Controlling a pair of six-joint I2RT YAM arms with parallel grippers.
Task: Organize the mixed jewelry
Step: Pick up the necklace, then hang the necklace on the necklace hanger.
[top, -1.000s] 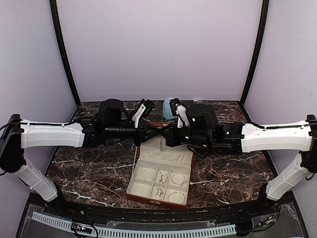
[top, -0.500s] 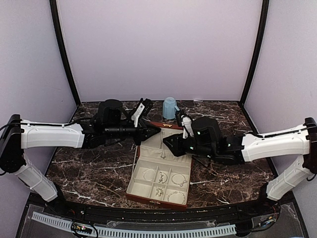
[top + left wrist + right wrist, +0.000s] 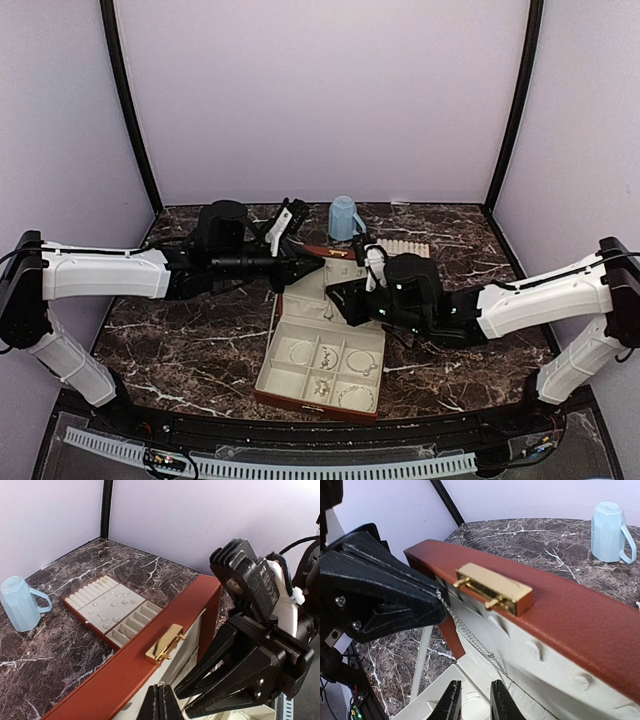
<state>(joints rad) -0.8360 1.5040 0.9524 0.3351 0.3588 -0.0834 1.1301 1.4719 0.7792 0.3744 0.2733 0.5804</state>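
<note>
Table (image 3: pixel 190 340): dark marble-patterned top with white veining.

Box (image 3: pixel 283 382): rectangular, reddish-brown outside, cream lining. Its lid (image 3: pixel 580 615) is raised and carries a brass-coloured clasp (image 3: pixel 492 587).

Mixed jewelry (image 3: pixel 327 357): small silvery rings and loops, glinting, lying in the box's square compartments. They are close to the 2 gripper tips, on the side nearer the arm bases. More pale specks sit on the flat cream slotted tray (image 3: pixel 107 607), near the pale blue faceted mug (image 3: pixel 20 602).

Chain (image 3: pixel 475 642): fine and silvery, draped down the lid lining.

Left gripper (image 3: pixel 315 268): clenched, its tip pinching the chain's upper end at the lid's edge.

Right gripper (image 3: pixel 474 702): fingers slightly parted with nothing between them, hanging over the box interior just beside the chain's lower run.
</note>
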